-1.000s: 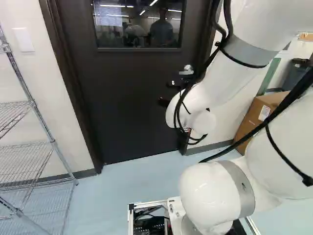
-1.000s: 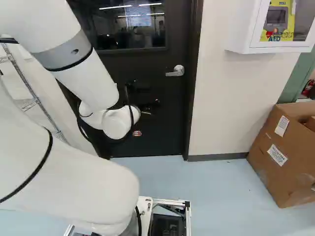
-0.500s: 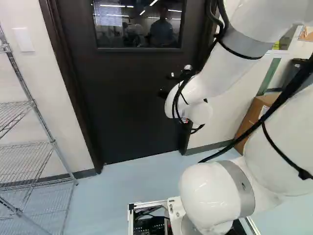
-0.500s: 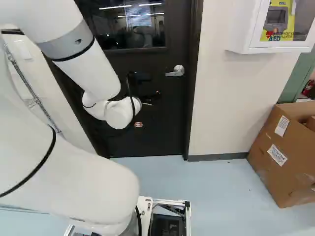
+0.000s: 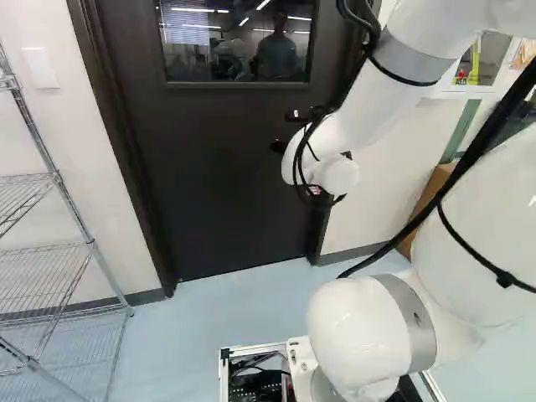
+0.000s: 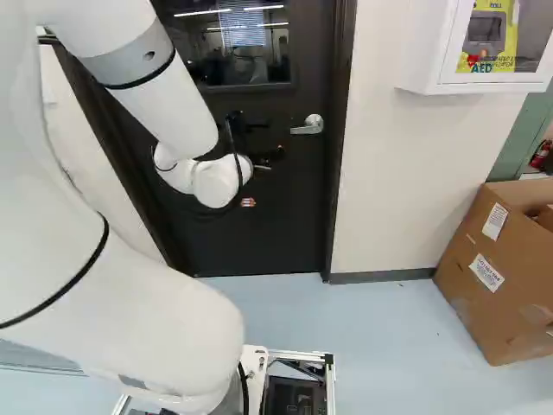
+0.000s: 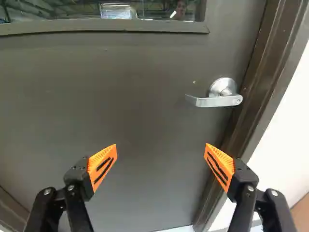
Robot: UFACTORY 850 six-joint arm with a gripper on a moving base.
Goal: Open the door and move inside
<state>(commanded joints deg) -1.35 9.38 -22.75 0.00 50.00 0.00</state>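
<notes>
The arm [image 6: 173,112] has risen, so its end is now closer to the handle [image 7: 212,101] on the closed door [image 7: 145,87]. The pincer [image 7: 161,145] is spread and empty, lower than the handle; probably it must still rise before pressing.

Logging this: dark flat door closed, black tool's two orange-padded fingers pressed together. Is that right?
Not quite: the wrist view shows the black, orange-padded tool open, its fingers wide apart. The dark, flat door is closed, as you say.
</notes>
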